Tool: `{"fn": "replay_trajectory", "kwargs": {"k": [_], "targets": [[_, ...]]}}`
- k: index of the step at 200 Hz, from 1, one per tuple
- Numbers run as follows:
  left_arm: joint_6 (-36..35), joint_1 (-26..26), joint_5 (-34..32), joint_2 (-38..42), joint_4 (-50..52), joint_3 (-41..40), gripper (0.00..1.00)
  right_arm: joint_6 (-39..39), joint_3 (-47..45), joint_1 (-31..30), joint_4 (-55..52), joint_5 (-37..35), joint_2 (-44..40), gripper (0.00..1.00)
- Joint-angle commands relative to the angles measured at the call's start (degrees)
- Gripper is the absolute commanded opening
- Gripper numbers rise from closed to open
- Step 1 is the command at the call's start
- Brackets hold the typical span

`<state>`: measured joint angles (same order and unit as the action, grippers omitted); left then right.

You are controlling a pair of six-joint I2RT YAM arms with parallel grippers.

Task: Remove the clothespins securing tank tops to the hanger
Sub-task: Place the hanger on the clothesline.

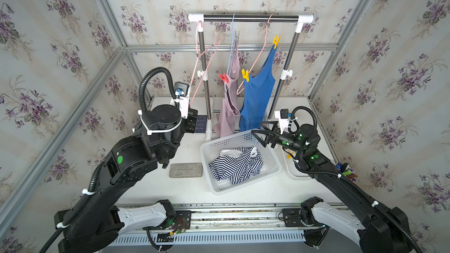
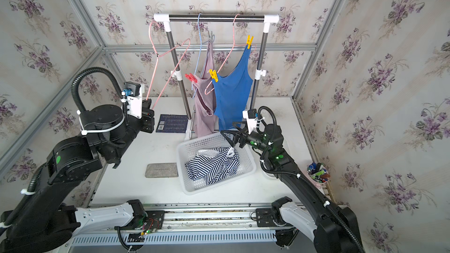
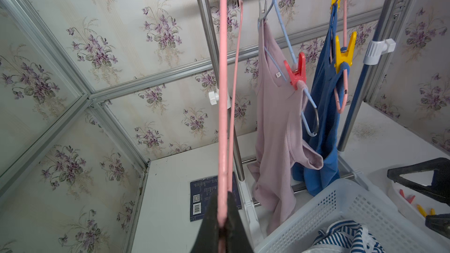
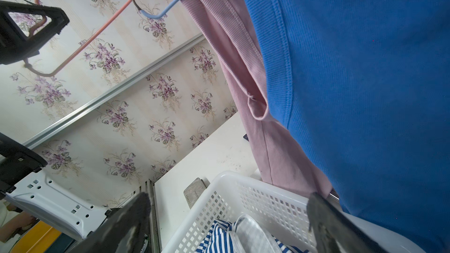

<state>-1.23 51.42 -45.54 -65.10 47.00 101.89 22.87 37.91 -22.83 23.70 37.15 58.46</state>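
Pink and bare, the empty hanger point(image 3: 222, 93) is pinched in the tightly closed jaws of the left gripper point(image 3: 222, 225). The right gripper point(image 1: 255, 127) gapes wide, holding nothing, above the basket point(image 1: 229, 139) with the striped top point(image 1: 238, 164). A red clothespin point(image 1: 224, 78) and a grey clothespin point(image 1: 236, 35) clip the mauve top point(image 1: 229, 113), two yellow clothespins point(image 1: 245, 75) the blue top point(image 1: 258, 93).

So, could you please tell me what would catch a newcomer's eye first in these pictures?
The bright blue tank top hangs from the rack at the back, pinned by two yellow clothespins, with the mauve tank top and a red clothespin beside it. Below, the striped tank top lies in the white basket. The left gripper has its jaws shut on an empty pink hanger.
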Motion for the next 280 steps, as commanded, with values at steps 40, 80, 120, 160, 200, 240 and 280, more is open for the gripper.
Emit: {"fn": "replay_trajectory", "kwargs": {"k": [40,80,120,160,200,240,280], "targets": [[-2.74,-1.38,0.15,-10.26,3.95,11.26,0.0,-1.08,-0.44,-0.01,0.03,-1.35,1.19,1.0],[-1.75,-6.82,5.72,-15.14,5.91,17.69,0.0,-1.38,-1.08,-0.01,-0.44,-2.0,1.18,1.0],[-1.66,-12.38,11.61,-20.54,6.78,25.12,0.0,-1.36,-1.55,0.02,0.25,-2.58,2.0,1.0],[-0.72,-13.01,13.16,-21.42,7.82,25.23,0.0,-0.46,-2.49,0.03,1.54,-2.58,2.29,1.0],[-0.51,-13.16,11.52,-19.06,6.83,22.19,0.0,-0.97,-2.31,-0.02,1.23,-2.94,3.59,1.0],[-0.87,-14.51,13.36,-19.85,6.71,21.86,0.0,-1.01,-1.49,-0.02,1.95,-3.2,4.95,1.0],[-0.58,-16.73,16.53,-26.12,7.64,29.34,0.0,-0.29,-1.64,-0.02,2.76,-3.24,5.53,1.0]]}}
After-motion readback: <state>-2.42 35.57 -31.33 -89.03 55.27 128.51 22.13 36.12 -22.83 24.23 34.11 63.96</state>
